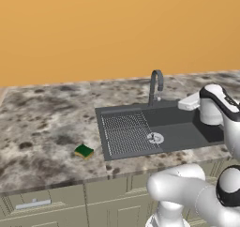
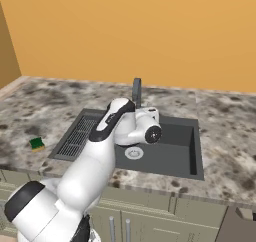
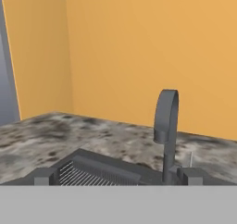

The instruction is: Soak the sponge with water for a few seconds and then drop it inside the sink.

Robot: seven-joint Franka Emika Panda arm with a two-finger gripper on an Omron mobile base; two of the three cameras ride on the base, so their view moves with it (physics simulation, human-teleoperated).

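The sponge, green on top and yellow beneath, lies flat on the speckled counter just left of the sink. My arm reaches over the basin, well to the right of the sponge. In the hand view my gripper is open, its two fingertips wide apart with nothing between them. It points across the ribbed drainboard toward the curved grey faucet. The water is out of view.
Speckled stone counter runs to both sides of the sink. An orange wall stands right behind the faucet. A round silver drain sits in the basin. Cabinet fronts with a handle are below the counter edge.
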